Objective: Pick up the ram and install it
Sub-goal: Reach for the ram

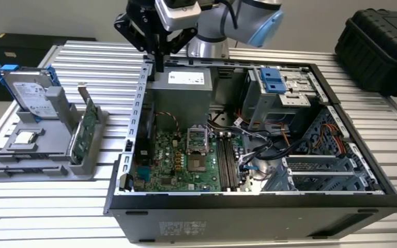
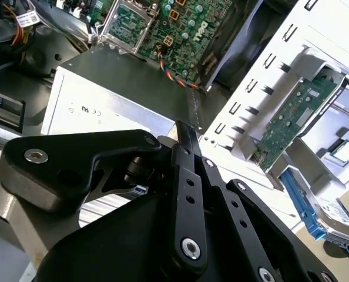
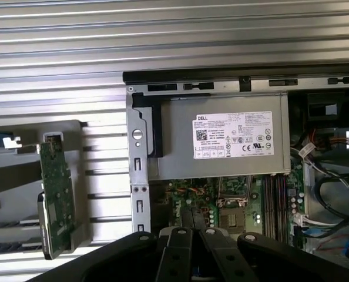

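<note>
1 grey holder [image 1: 50, 142] sat on the slatted worktop [image 1: 95, 67] at 9 o'clock in the exterior view, just beside the open computer case [image 1: 254, 209]. A silver drive with blue rails [image 1: 29, 95] stood upright at the holder's 11 o'clock corner. A small square chip [image 1: 25, 138] lay flat toward its 8 o'clock. A green circuit card [image 1: 85, 132] stood on edge along its 3 o'clock side.

The tool [image 1: 158, 66] hung near 12 o'clock in that view, over the case's 11 o'clock corner. It pointed down at the case wall next to the grey power supply [image 1: 181, 88]. In the second wrist view its 2 fingers [image 2: 183, 194] were drawn narrow, with the tips meeting and nothing visible between them.

I could not tell where the ram lay. The holder's low front slots and the long slots [image 1: 229, 160] on the board showed as thin lines and nothing clearer.

Inside the case, the green motherboard [image 1: 178, 165] filled the 7 o'clock part of the opening, below the power supply. The long slots ran along the motherboard's 3 o'clock edge. A metal drive cage with a blue latch [image 1: 274, 82] stood at the case's 1 o'clock, and dark cables [image 1: 274, 150] looped below it toward 4 o'clock. A black hard case [image 1: 381, 46] sat at 2 o'clock in the exterior view, well apart from the tool.
</note>
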